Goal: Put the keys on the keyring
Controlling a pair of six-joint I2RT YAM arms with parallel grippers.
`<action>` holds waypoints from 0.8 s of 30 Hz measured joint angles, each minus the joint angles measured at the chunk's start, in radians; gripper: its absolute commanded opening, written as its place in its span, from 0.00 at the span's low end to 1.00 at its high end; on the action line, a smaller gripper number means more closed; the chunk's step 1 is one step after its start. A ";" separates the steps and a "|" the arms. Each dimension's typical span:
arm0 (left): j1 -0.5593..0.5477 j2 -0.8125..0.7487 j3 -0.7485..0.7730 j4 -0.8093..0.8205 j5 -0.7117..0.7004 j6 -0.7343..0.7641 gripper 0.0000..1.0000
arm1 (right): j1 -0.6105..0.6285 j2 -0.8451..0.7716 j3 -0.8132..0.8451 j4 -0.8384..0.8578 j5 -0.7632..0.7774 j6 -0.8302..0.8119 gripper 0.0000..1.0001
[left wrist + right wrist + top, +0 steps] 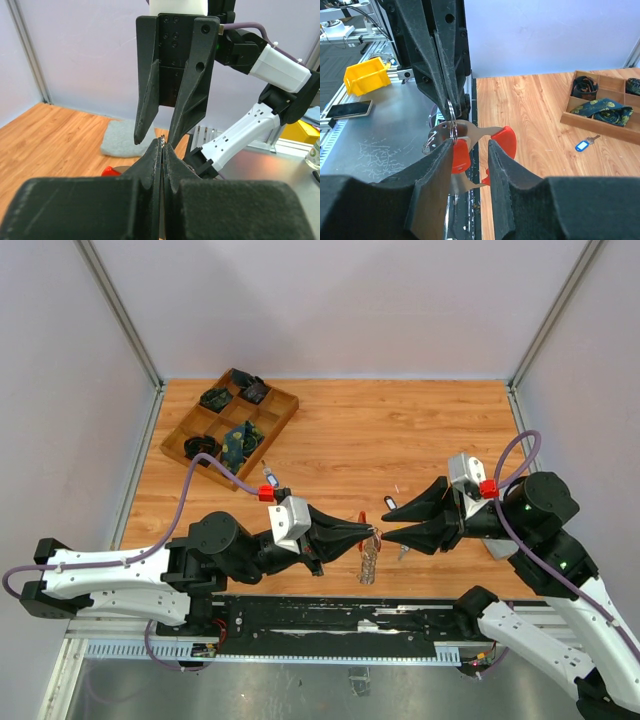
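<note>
Two grippers meet tip to tip. The left gripper (365,532) is clenched on the keyring (451,131), pinching its wire loop so the silvery plate and red part dangle. The right gripper (471,144) stands parted around that red part, seemingly grasping nothing. A blue-headed key (585,144) lies on the table at its ten o'clock. The ring looks presented with no key fetched yet, so next comes handing the ring over to the right gripper.

No text, label or number can be read in any view. Any print on the phone (347,109) is too small.
</note>
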 measured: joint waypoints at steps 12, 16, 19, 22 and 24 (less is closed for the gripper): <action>0.000 0.009 -0.001 0.014 0.015 -0.001 0.01 | 0.000 -0.001 0.000 0.078 -0.046 0.027 0.33; 0.000 0.016 -0.001 0.014 0.018 -0.001 0.01 | 0.000 -0.001 0.000 0.097 -0.060 0.041 0.31; 0.000 0.019 -0.001 0.014 0.018 -0.001 0.01 | 0.000 0.000 -0.003 0.113 -0.071 0.053 0.29; 0.000 0.019 -0.001 0.014 0.018 -0.001 0.01 | 0.000 0.004 -0.006 0.117 -0.080 0.058 0.28; 0.000 0.021 -0.001 0.014 0.018 -0.001 0.01 | 0.000 0.007 -0.010 0.117 -0.087 0.058 0.28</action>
